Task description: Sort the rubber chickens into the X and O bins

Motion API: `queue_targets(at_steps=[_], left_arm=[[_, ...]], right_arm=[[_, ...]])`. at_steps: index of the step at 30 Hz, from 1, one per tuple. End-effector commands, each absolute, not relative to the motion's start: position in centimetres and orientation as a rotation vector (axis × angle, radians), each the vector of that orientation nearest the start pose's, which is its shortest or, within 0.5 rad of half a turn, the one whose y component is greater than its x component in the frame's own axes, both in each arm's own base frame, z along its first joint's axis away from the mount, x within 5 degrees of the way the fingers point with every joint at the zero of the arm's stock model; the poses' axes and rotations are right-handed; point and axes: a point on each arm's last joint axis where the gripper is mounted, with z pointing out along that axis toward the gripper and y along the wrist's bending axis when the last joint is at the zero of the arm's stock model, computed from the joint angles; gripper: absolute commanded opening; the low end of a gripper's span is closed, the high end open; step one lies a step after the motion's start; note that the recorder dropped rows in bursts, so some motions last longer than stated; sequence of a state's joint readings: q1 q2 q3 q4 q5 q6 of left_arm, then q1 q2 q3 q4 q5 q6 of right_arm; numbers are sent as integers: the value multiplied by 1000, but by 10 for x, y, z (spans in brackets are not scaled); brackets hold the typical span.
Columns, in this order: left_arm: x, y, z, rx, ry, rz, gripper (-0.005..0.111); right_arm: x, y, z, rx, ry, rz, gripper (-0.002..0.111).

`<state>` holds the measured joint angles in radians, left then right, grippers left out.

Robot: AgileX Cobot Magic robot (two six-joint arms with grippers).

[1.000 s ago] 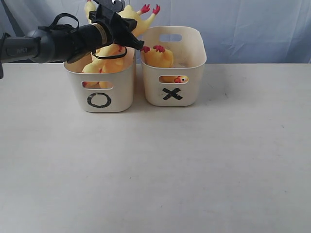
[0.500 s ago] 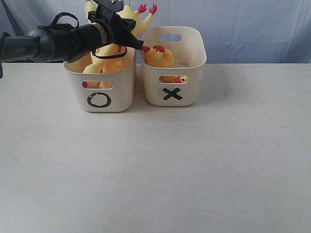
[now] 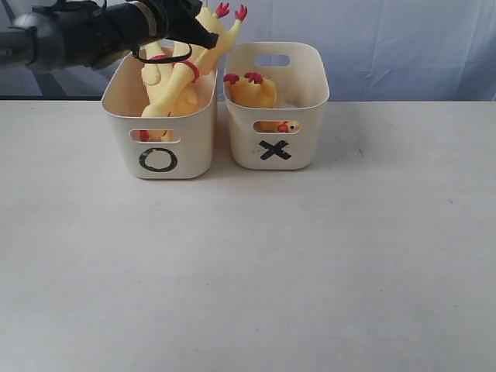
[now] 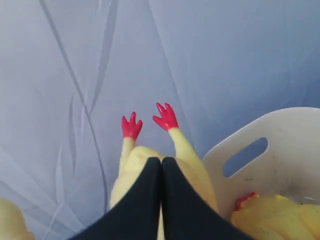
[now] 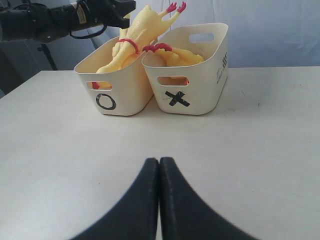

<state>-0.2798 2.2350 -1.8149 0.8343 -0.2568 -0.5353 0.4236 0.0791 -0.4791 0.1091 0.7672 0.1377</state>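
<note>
Left claw [image 4: 161, 164], pressed shut and empty, hangs over the O bin [image 3: 195, 147] holding rubber chickens [image 3: 182, 77], another chicken [image 3: 252, 93] fills the X bin [image 3: 306, 151], and the right claw [image 5: 159, 163] sits closed above the tabletop [image 5: 250, 150].

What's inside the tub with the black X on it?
One yellow rubber chicken lies in the cream plastic tub marked X. Its body and red feet show over the rim, and its face peeks through the front slot. The wall hides the tub's floor.
</note>
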Motion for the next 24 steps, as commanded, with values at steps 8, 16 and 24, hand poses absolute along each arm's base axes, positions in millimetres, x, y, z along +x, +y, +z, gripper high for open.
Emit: queue_targets(at_steps=[8,16,24], left_arm=[[476,-140,284,566,1711,-43,0],[412,-122,294,585,1772,-49,0],[321,-97,314,562,1774,-63,0]], right_arm=[[16,14,295,-246,1855,506,0],[16,14,295,-246,1855,506,0],[16,14,295,-246,1855,506,0]])
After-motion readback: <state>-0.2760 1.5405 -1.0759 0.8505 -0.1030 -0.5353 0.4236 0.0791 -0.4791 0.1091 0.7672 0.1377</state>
